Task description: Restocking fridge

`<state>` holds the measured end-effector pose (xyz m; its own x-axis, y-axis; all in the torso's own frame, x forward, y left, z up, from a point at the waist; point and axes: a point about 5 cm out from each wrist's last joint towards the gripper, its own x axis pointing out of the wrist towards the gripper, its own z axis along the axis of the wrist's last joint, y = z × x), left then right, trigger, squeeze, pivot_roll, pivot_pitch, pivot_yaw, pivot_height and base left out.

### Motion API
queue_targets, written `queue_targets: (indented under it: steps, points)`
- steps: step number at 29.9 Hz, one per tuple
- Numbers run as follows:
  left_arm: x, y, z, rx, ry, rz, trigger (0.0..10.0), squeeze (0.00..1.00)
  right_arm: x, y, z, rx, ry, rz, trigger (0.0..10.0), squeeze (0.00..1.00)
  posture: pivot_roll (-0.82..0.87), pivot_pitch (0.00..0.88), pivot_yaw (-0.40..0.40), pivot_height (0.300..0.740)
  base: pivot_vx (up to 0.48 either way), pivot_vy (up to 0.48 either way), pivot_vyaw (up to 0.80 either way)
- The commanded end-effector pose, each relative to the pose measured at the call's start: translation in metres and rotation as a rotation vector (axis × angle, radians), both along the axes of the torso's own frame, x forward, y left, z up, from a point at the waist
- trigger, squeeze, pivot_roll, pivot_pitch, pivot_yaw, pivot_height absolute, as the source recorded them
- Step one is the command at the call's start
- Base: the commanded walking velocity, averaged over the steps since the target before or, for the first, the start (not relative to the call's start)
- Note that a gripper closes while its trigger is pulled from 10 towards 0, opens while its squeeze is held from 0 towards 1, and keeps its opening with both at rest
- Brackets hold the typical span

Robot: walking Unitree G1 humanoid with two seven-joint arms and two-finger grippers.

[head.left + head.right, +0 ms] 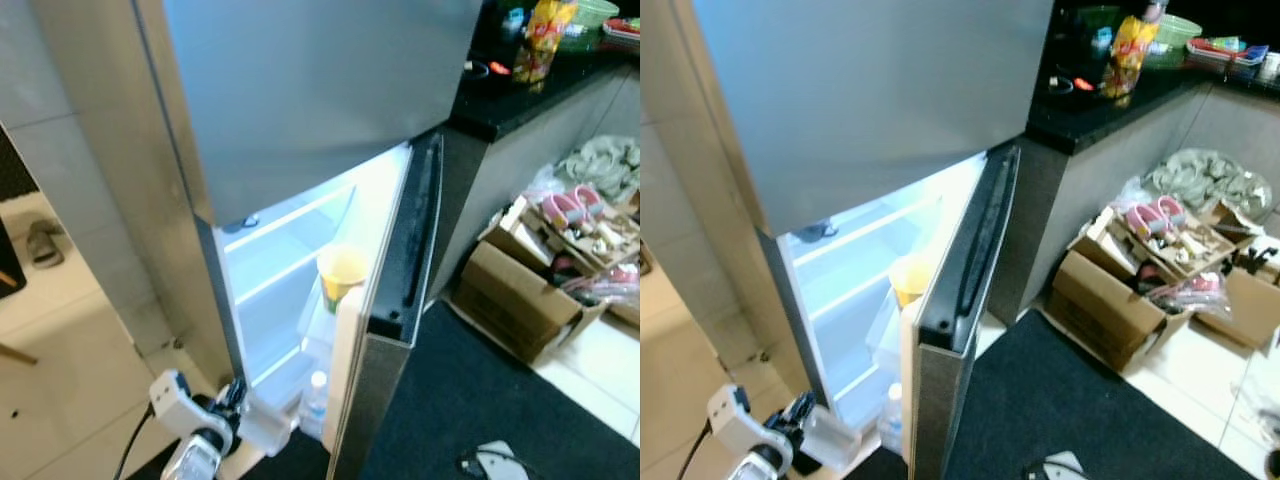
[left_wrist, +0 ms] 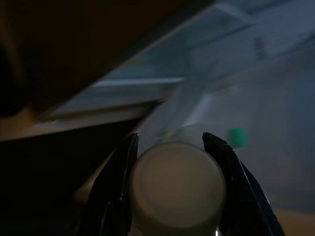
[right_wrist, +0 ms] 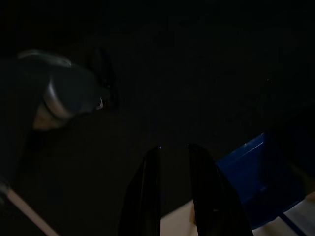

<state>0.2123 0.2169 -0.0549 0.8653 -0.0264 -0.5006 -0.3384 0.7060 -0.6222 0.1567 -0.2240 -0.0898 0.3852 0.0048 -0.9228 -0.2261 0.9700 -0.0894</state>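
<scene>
Tub: a see-through tub (image 1: 262, 425) with a pale round end (image 2: 177, 184), low down at the open front of the fridge, near the floor.
Left gripper: the left gripper (image 2: 174, 147) is grasping the tub, one black finger (image 2: 120, 167) on each side of it.
Left arm: it reaches in from the bottom edge toward the fridge, with a white box (image 1: 172, 396) on its wrist.
Fridge: the fridge (image 1: 300, 120) is tall and grey. Its lower door (image 1: 395, 300) is swung open and the inside is lit up white.
Cup: a yellow cup (image 1: 342, 272) sits in the door rack.
Bottle: a small bottle (image 1: 316, 400) stands low in the door, just beside the tub.
Right gripper: the right gripper (image 3: 172, 157) is in the dark, with its two fingers close together and nothing between them.
Box: a brown box (image 1: 540, 270) full of stuff sits on the floor, well apart from the fridge.
Mat: a dark mat (image 1: 470, 400) lies by the door.
</scene>
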Motion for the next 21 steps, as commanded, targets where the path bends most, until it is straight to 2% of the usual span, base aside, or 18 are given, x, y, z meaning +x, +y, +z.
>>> queue_targets:
  steps: [1, 7, 12, 17, 21]
  points:
    - [-0.004, -0.001, -0.004, 0.022, 0.04, -0.017, 10.0, 0.0, -0.005, -0.001, -0.002, -0.01, 0.015, -0.003, 10.0, 0.0, -0.03, 0.0, 0.003, 0.74, 0.0, 0.0, -0.79]
    - [-0.006, -0.003, -0.006, 0.05, 0.075, -0.031, 10.0, 0.0, -0.007, 0.0, -0.003, -0.018, 0.021, -0.009, 10.0, 0.0, -0.03, 0.0, 0.004, 0.74, 0.0, 0.0, -0.79]
    - [-0.005, -0.005, -0.006, 0.069, 0.082, -0.054, 10.0, 0.0, -0.002, 0.003, -0.002, -0.02, 0.01, -0.012, 10.0, 0.0, -0.03, 0.0, 0.004, 0.74, 0.0, 0.0, 0.0]
    - [-0.005, -0.009, -0.006, 0.048, 0.074, -0.074, 10.0, 0.0, -0.001, 0.005, -0.002, -0.02, 0.008, -0.01, 10.0, 0.0, -0.03, 0.0, 0.005, 0.74, 0.0, 0.0, 0.0]
    - [-0.005, -0.012, -0.007, 0.052, 0.08, -0.091, 10.0, 0.0, 0.0, 0.007, -0.002, -0.021, 0.006, -0.008, 10.0, 0.0, -0.03, 0.0, 0.005, 0.74, 0.0, -0.473, 0.0]
